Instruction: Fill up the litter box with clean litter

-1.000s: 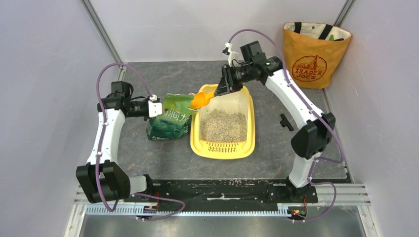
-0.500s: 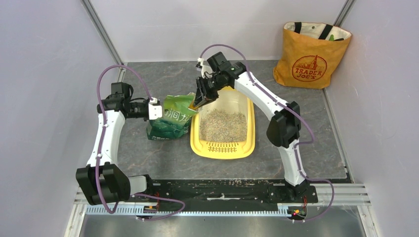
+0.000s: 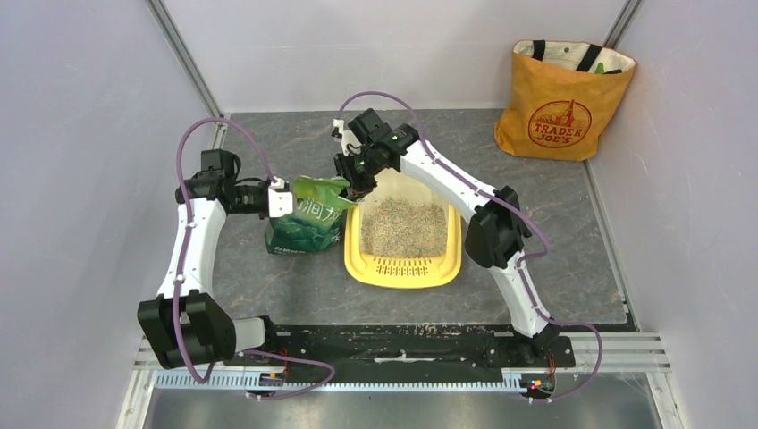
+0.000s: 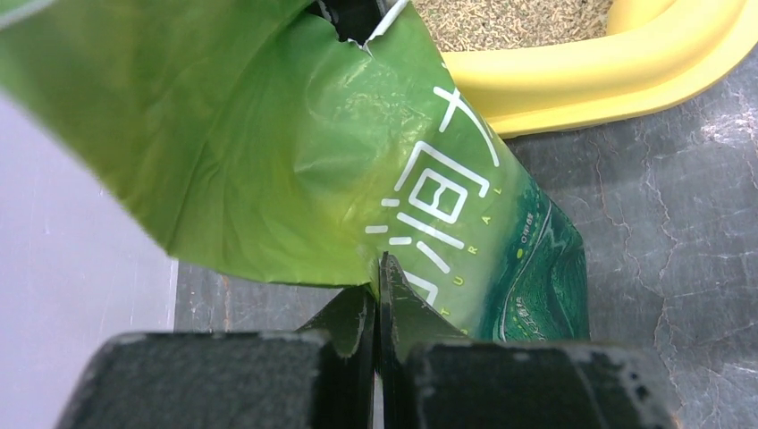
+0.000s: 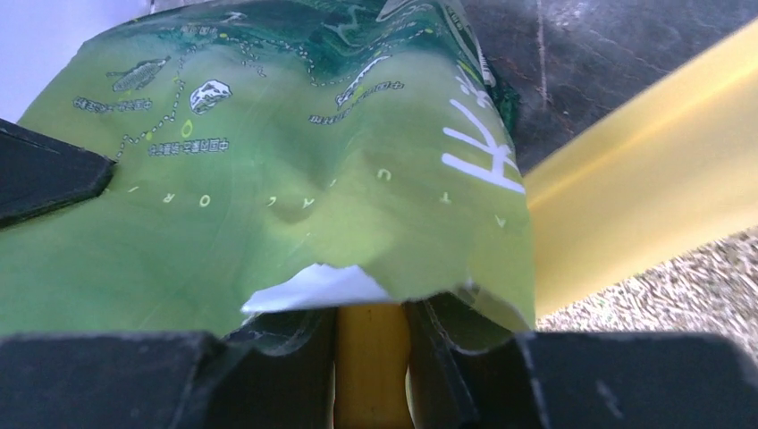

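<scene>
The left gripper (image 4: 376, 290) has its jaws pressed together on a pinch of the green litter bag (image 3: 304, 223), gripping the crinkled film at the bag's 9 o'clock side and holding its top up. The right gripper (image 3: 350, 186) is clamped on the yellow handle of the scoop (image 5: 370, 362), which shows between its fingers in the right wrist view. The scoop's head is out of sight under the torn lip of the bag, so what it carries cannot be told. The bag stands on the dark table (image 3: 554, 223) just beside the litter box (image 3: 355, 259), at the box's 9 o'clock, its mouth leaning toward the box's far left corner. The litter box lies near the middle of the table with its slotted grate at 6 o'clock. The clean litter (image 3: 404, 228) lies as a grey-beige bed across the box's middle, with pale floor bare at the 12 o'clock end. There is open table at the box's 3 o'clock and 6 o'clock. An orange tote bag (image 3: 561, 107) stands well apart in the far corner at 1 o'clock, against the wall.
</scene>
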Available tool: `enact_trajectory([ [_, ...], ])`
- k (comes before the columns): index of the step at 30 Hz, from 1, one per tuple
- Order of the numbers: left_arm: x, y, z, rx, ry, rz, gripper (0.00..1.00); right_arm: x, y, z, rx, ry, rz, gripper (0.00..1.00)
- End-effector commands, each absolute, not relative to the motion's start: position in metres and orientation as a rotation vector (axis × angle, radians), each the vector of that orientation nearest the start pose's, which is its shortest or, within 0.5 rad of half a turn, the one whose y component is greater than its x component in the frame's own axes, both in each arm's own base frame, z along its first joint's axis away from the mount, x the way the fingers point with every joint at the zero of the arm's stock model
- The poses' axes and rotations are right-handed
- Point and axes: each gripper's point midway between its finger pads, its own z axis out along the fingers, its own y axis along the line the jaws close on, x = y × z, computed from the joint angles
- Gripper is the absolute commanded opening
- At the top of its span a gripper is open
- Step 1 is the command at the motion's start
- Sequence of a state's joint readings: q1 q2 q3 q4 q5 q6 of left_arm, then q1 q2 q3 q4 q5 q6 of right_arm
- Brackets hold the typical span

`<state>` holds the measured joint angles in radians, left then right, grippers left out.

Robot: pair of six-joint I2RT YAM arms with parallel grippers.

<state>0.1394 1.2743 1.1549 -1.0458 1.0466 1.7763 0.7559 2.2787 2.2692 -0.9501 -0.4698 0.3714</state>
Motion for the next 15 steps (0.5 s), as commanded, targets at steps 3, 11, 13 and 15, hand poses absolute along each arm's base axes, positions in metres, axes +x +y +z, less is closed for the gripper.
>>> enact_trajectory([
  [3,0.308,-0.105,0.243,1.659,1.015,-0.279,0.02,0.303,0.457,0.144,-0.83,2.521,1.271,0.0],
  [11,0.31,-0.106,0.236,1.67,1.024,-0.286,0.02,0.299,0.489,0.225,-0.813,2.092,1.76,0.0],
  [13,0.312,-0.105,0.236,1.668,1.029,-0.284,0.02,0.292,0.488,0.24,-0.815,2.035,1.828,0.0],
  [15,0.314,-0.104,0.237,1.661,1.034,-0.275,0.02,0.285,0.484,0.255,-0.784,2.006,1.901,0.0],
])
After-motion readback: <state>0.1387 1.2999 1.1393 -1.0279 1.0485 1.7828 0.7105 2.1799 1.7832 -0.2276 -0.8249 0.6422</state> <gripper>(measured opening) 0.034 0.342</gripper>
